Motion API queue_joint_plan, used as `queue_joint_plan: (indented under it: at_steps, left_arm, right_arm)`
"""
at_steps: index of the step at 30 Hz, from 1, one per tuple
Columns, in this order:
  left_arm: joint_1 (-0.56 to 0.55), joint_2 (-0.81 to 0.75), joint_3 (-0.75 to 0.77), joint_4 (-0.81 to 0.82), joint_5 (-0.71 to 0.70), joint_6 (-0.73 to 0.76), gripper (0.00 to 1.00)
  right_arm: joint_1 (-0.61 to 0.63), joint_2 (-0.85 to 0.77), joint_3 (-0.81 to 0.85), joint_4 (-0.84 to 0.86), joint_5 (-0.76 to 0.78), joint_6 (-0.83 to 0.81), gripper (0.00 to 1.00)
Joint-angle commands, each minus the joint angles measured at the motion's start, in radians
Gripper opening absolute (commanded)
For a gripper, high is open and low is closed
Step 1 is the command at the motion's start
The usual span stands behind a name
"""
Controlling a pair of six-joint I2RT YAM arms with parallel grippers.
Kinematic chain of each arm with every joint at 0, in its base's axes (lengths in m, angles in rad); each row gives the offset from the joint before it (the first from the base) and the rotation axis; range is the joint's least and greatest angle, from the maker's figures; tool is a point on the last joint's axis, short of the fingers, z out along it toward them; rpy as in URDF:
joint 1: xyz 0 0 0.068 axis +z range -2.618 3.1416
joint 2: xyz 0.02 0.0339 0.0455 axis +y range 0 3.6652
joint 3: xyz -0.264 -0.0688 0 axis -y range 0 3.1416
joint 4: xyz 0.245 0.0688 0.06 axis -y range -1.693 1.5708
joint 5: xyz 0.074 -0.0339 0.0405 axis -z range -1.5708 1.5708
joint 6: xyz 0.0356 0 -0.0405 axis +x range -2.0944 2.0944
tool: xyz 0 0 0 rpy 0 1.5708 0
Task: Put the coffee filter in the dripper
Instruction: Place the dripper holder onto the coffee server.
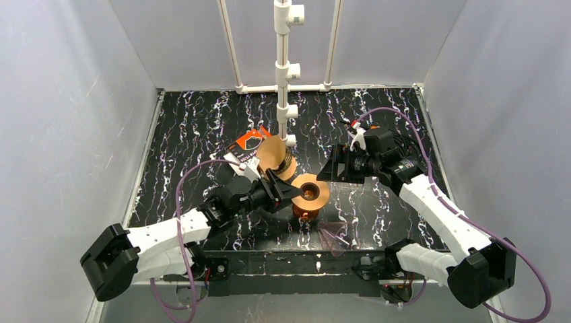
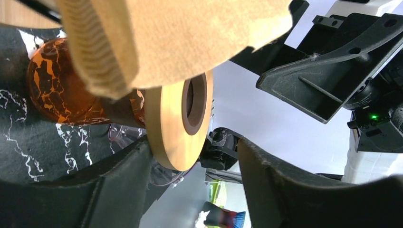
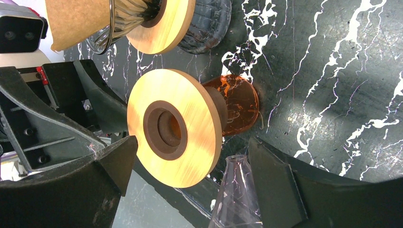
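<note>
Coffee filter (image 1: 271,151), brown paper, is out on the black marbled table (image 1: 202,128), standing in the mouth of the wire dripper (image 1: 288,168). Just in front of it the left gripper (image 1: 289,190) has its jaws apart. The right gripper (image 1: 327,173) gapes wide beside the wooden-topped orange stand (image 1: 311,192), and a small clear glass cone (image 1: 334,237) lies nearer the bases.

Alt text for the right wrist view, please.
Open pincer frames a wooden disc on an orange base, on a black marbled table. Above it, a dripper with a brown filter poking out; below, a clear glass cone.
</note>
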Motion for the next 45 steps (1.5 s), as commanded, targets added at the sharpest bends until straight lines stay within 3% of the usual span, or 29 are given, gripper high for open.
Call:
queue_joint_plan:
  at_steps: [1,4,12,25,33,45]
  left_arm:
    - [0.003,-0.046,-0.006,-0.04,-0.001,0.039,0.67]
    - [0.003,-0.086,0.029,-0.162,-0.017,0.085,0.81]
    - [0.002,-0.154,0.165,-0.54,-0.1,0.203,0.98]
    - [-0.032,-0.151,0.311,-0.808,-0.078,0.381,0.98]
    - [-0.253,0.009,0.55,-1.026,-0.258,0.526,0.98]
    - [-0.529,0.391,0.904,-1.142,-0.433,0.632,0.98]
  right_arm:
    - [-0.005,-0.011,-0.004,0.027,-0.001,-0.01,0.95]
    - [-0.005,-0.01,-0.001,0.027,0.001,-0.011,0.96]
    - [-0.005,-0.005,0.002,0.027,0.008,-0.013,0.96]
    - [-0.007,-0.001,-0.005,0.027,0.027,-0.019,0.97]
    - [-0.016,-0.006,-0.025,0.026,0.034,-0.023,0.98]
    - [-0.075,-0.022,-0.084,0.022,0.027,-0.025,0.98]
